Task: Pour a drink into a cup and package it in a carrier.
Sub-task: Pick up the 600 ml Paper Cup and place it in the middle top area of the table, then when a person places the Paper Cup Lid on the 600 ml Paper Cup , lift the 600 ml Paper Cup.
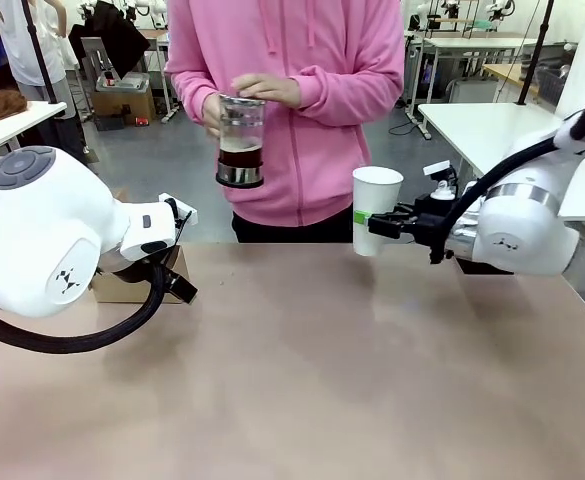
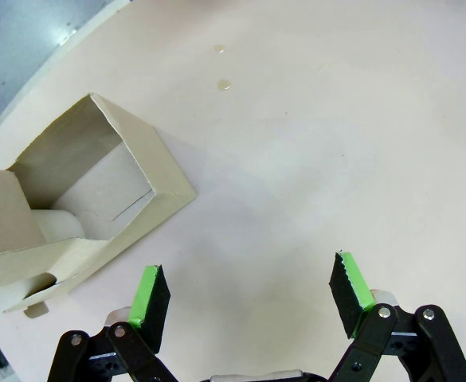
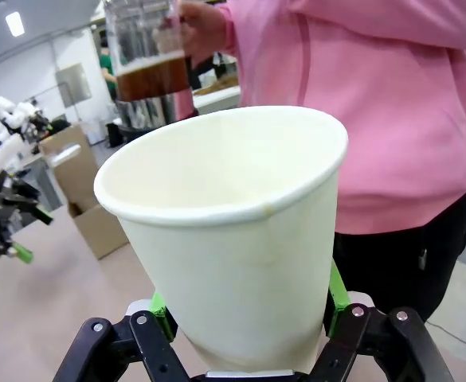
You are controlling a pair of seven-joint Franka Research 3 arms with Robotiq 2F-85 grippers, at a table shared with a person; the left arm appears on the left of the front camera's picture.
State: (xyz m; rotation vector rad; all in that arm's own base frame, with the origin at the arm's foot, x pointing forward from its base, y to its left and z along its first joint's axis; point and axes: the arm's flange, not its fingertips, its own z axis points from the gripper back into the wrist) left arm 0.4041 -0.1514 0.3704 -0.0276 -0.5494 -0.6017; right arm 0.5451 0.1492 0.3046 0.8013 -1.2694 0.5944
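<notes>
**Cup and right gripper**
- The cup (image 1: 377, 205) (image 3: 233, 239) sits between the 2 fingers of the right gripper (image 1: 364, 220) (image 3: 248, 314).
- The gripper is clamped on the cup's lower half, with 1 green pad (image 3: 335, 291) pressed against each side of the wall.
- The fingers reach in level from the robot's right.

**Cup orientation and location**
- The cup's long axis is vertical: mouth up, narrow base down, no lid.
- In the right wrist view the inner wall below the rim is plain white. The floor of the cup is hidden.
- The cup is at the far edge of the table (image 1: 322, 380), right of centre, in front of the person.
- Its base does not touch the table.

**Drink**
- The drink (image 1: 240, 157) (image 3: 149, 77) is dark brown and fills the lower part of the pitcher (image 1: 241, 120).
- The person holds the pitcher upright in 2 hands (image 1: 267, 90) at chest height.
- The pitcher is higher than the cup's rim, to the robot's left of the cup and apart from it.

**Carrier and left gripper**
- The carrier (image 1: 122, 288) (image 2: 149, 171) stands on the table at the robot's left, partly behind the left arm.
- The left wrist view looks down into 1 open slot.
- The left gripper (image 2: 252, 298) is spread wide and holds nothing.
- Its pads (image 2: 149, 290) hang over bare table just beside the carrier, without touching it.
</notes>
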